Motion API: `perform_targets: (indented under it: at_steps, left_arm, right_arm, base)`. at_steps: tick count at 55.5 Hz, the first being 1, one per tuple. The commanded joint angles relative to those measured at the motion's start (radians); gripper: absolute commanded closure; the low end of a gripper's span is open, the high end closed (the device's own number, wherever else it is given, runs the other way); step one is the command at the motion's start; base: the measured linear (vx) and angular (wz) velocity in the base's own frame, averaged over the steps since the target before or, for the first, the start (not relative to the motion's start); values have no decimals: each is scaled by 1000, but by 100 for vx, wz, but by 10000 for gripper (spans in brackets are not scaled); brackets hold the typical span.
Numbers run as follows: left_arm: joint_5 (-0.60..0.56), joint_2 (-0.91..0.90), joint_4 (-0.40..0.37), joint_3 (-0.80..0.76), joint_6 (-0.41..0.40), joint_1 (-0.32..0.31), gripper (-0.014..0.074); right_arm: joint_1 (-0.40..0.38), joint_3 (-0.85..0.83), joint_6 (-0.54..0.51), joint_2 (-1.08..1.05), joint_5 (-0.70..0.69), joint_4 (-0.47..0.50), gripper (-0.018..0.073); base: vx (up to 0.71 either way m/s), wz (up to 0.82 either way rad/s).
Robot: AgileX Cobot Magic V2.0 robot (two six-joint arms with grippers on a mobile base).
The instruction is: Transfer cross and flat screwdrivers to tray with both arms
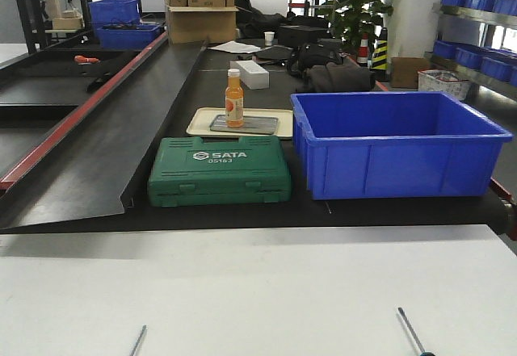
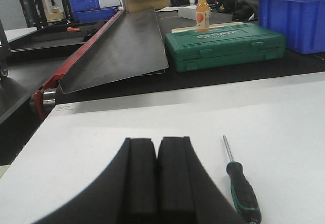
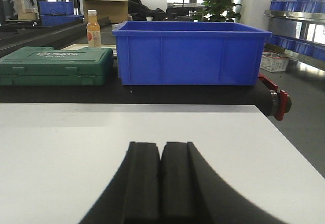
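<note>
Screwdriver (image 2: 237, 178), black-green handle, slim steel shaft

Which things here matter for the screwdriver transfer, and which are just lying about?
For the job:
left screwdriver
right screwdriver
beige tray

Lying about:
green SATA case
orange bottle, standing on the tray
blue bin
cardboard boxes

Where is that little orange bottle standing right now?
In the front view, the orange bottle stands upright on a grey slab in the beige tray, just behind the green tool case and left of the blue bin.
</note>
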Motion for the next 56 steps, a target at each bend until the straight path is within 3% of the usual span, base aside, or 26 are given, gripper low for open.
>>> perform_targets:
  at_steps: [1,21,29,42,50,54,56]
  left_arm:
    - [-82,-12,-7,-28,-8,1,596]
    - [-82,-12,-7,-28,-8,1,596]
    - [-58,-12,0,-28,84,1,596]
    - [-53,-12,0,-28,89,1,596]
    - [-87,-12,0,-29,94,1,596]
    - [-183,-12,0,-31,94,1,596]
    - [-255,-12,-35,-38,41,1,596]
  right_arm:
    - [-7,7,-2,-6,-88,-7,567]
    - [-7,7,-2,-6,-92,-7,567]
    - [-7,7,-2,-6,-92,-7,567]
    - [-7,7,-2,-6,-92,-7,567]
    - [-7,7,-2,-6,-103,-7,567]
    - [-7,7,-2,-6,-147,-7,567]
    - [-7,3,-2,-6,-190,-7,567]
  base:
    - [0,0]
    - [0,0]
    - [0,0]
    - [0,0]
    - [0,0]
    - [0,0]
    - [0,0]
